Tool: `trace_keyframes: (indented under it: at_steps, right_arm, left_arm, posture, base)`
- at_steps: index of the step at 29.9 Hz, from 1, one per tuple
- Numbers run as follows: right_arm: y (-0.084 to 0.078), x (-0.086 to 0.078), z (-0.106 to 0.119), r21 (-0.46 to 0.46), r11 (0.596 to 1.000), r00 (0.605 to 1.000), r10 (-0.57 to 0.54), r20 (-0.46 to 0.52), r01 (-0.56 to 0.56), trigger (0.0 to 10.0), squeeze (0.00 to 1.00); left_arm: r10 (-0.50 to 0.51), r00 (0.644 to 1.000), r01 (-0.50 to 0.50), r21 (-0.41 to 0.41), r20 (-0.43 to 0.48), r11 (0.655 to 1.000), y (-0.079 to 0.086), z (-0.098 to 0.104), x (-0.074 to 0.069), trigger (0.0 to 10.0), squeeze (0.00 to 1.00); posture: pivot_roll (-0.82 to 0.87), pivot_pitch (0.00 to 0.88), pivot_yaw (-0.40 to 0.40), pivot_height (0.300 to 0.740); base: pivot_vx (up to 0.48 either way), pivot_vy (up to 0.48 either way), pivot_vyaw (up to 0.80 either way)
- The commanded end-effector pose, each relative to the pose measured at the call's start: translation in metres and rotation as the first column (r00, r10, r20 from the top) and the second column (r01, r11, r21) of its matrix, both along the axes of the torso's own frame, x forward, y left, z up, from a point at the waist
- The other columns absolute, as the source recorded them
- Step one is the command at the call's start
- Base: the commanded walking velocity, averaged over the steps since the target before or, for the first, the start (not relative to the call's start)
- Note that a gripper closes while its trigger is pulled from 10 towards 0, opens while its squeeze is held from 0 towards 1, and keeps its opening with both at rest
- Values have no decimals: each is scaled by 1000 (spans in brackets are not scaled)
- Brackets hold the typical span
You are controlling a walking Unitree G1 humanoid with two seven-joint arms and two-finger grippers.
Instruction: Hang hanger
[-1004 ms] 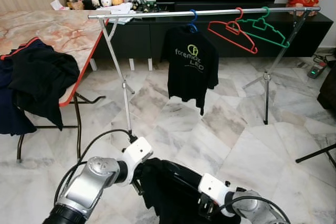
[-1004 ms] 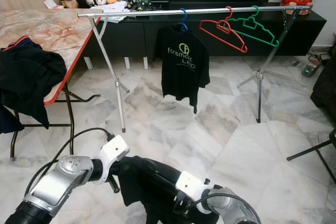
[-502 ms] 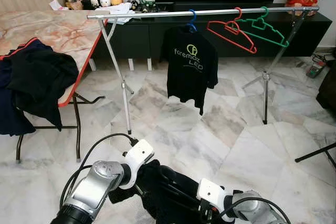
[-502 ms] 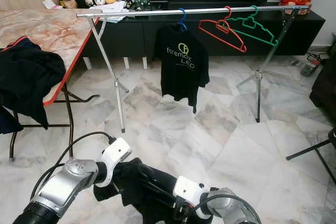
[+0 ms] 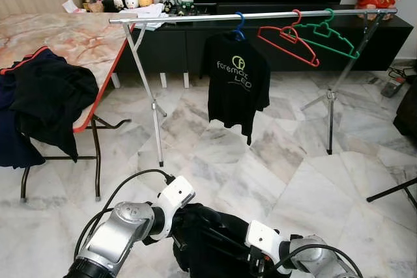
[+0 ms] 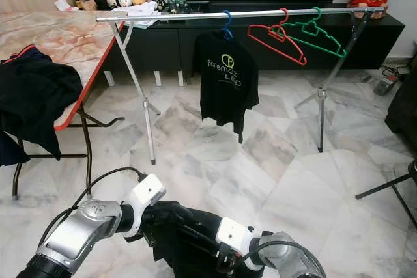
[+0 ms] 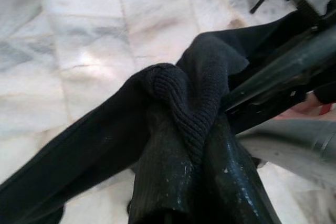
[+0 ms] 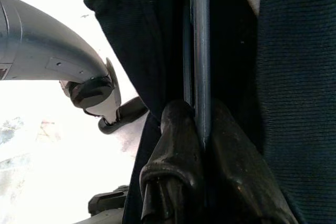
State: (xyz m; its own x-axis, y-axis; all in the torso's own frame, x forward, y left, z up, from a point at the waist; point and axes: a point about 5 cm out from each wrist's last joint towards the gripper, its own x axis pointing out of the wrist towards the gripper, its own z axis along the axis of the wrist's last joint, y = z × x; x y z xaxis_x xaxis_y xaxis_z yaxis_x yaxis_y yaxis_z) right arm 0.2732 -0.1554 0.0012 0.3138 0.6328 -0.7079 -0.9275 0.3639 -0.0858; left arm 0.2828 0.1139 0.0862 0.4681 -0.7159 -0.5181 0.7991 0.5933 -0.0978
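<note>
Gripping black garment (image 5: 215, 239): left gripper (image 7: 184, 145) pinching collar, right gripper (image 8: 197, 129) clamping hanger bar (image 8: 199, 51) — slipping cloth risking drop before rail (image 5: 260, 15).

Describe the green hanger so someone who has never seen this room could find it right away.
Look at the silver clothes rail that stands in front of the dark TV cabinet. Toward its right end hang two bare hangers side by side. The green hanger is the outer one, nearest the rail's right leg, beyond the red hanger and the hung black T-shirt.
</note>
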Motion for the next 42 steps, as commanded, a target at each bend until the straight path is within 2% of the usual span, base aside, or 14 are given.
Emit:
trace_keyframes:
  at_steps: [1, 9, 10, 11, 13, 14, 15, 26, 29, 31, 35, 37, 42]
  right_arm:
    - [4, 3, 2, 0, 1000, 999, -3, 39, 3, 0, 0]
    - [9, 6, 3, 27, 999, 997, -49, 64, 47, 0, 0]
    - [10, 7, 3, 34, 998, 997, -51, 64, 49, 0, 0]
    - [10, 8, 4, 36, 998, 996, -54, 67, 52, 0, 0]
    - [10, 8, 4, 32, 998, 996, -57, 71, 54, 0, 0]
    - [10, 9, 4, 30, 998, 995, -60, 74, 58, 0, 0]
    - [10, 9, 5, 28, 998, 995, -65, 78, 63, 0, 0]
    - [11, 16, 8, 29, 993, 986, -114, 118, 111, 0, 0]
    - [13, 20, 11, 46, 990, 979, -142, 147, 137, 0, 0]
    - [14, 22, 13, 65, 987, 975, -156, 161, 148, 0, 0]
    - [14, 22, 14, 58, 990, 978, -135, 160, 127, 0, 0]
    - [10, 19, 14, 59, 994, 985, -100, 142, 92, 0, 0]
    - [5, 9, 11, 80, 997, 998, 1, 67, -6, 0, 0]
  left_arm:
    - [-35, 999, 35, -57, -3, 998, -6, 7, -3, 0, 0]
    - [-35, 999, 34, -45, -15, 998, -8, 3, -6, 0, 0]
    - [-27, 1000, 27, -30, -7, 999, -7, 2, -6, 3961, 0]
    - [-29, 1000, 29, -15, 4, 999, -6, 2, -5, 10000, 0]
    - [-52, 999, 52, -15, 12, 999, -5, 4, -7, 10000, 0]
    - [-79, 997, 80, -16, 25, 997, -5, 6, -8, 10000, 859]
    - [-101, 994, 102, -22, 31, 995, -6, 9, -10, 10000, 1000]
    - [-173, 984, 174, -38, 44, 984, -6, 17, -18, 10000, 1000]
    - [-199, 978, 203, -63, 64, 977, -7, 22, -20, 10000, 1000]
    - [-181, 979, 187, -65, 92, 980, -5, 24, -17, 10000, 1000]
    - [-55, 983, 62, -35, 176, 997, 13, 29, -1, 10000, 1000]
    - [-51, 979, 54, -10, 199, 998, 23, 30, 1, 10000, 1000]
    - [-57, 974, 53, 25, 221, 998, 33, 30, 1, 10000, 1000]
  posture:
    - [-5, 93, 17, 740]
    - [0, 91, 21, 740]
    - [0, 91, 21, 740]
    - [0, 92, 20, 740]
    - [1, 92, 20, 740]
    - [1, 93, 21, 740]
    - [2, 93, 21, 740]
    - [7, 95, 20, 740]
    - [10, 95, 22, 740]
    - [10, 95, 22, 740]
    - [10, 97, 20, 740]
    - [12, 98, 19, 740]
    - [7, 98, 20, 740]
  base:
    - [0, 0, 0]
    - [0, 0, 0]
    - [0, 0, 0]
    - [0, 0, 0]
    - [0, 0, 0]
    - [0, 0, 0]
    - [0, 0, 0]
    - [0, 0, 0]
    - [0, 0, 0]
    - [0, 0, 0]
    - [0, 0, 0]
    - [0, 0, 0]
    - [0, 0, 0]
